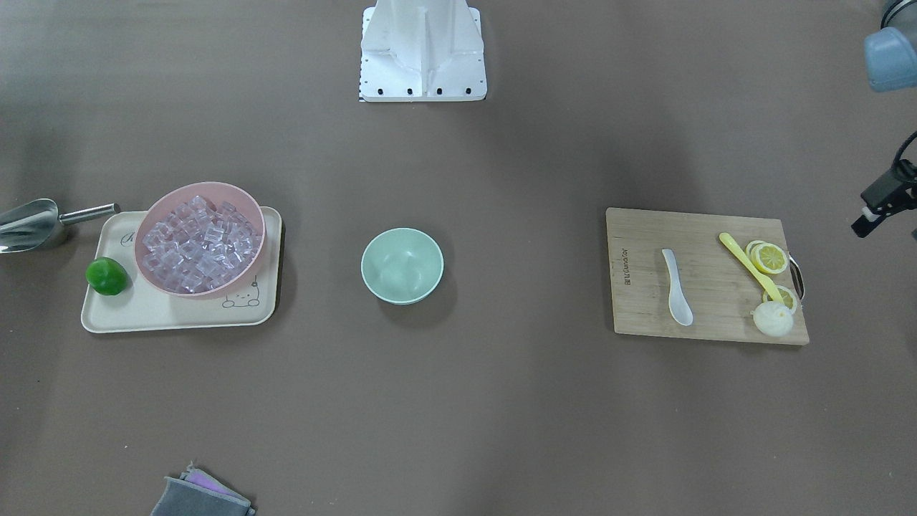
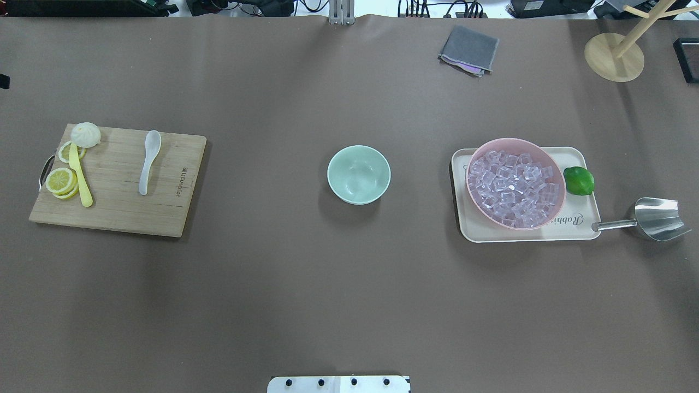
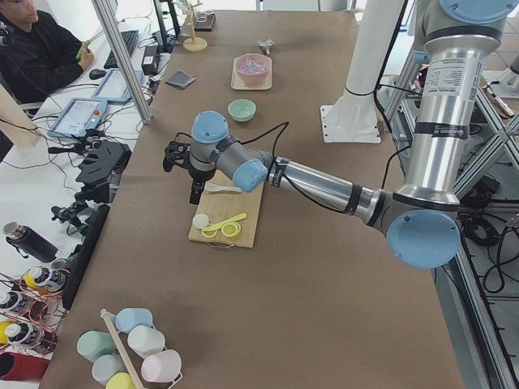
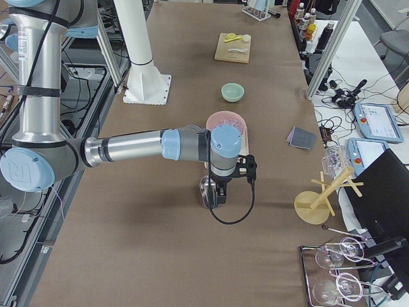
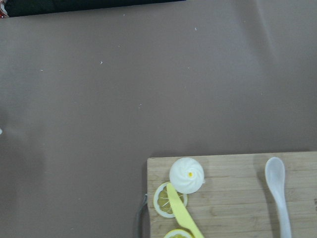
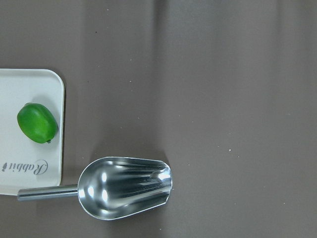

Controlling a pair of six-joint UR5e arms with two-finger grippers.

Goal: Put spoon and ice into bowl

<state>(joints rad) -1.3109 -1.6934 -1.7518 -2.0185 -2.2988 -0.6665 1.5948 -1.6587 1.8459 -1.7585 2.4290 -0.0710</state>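
Observation:
The white spoon [image 1: 677, 287] lies on a wooden cutting board [image 1: 645, 236]; it also shows in the overhead view [image 2: 149, 162] and the left wrist view [image 5: 278, 196]. The mint-green bowl [image 1: 402, 266] stands empty at the table's middle [image 2: 359, 174]. Clear ice cubes [image 1: 200, 247] fill a pink bowl [image 2: 516, 140] on a cream tray [image 1: 179, 312]. My left gripper [image 1: 882, 208] hovers beyond the board's outer end, above the table [image 3: 195, 182]; it is open. My right gripper [image 4: 216, 198] hangs over the steel scoop; it is open.
A steel scoop [image 1: 29, 226] lies beside the tray, its handle toward it [image 6: 126, 186]. A lime [image 1: 107, 276] sits on the tray. A yellow utensil [image 1: 749, 265], lemon slices [image 1: 770, 258] and a white bun [image 1: 774, 319] lie on the board. A grey cloth [image 2: 468, 49] and a wooden stand [image 2: 614, 57] are at the far edge.

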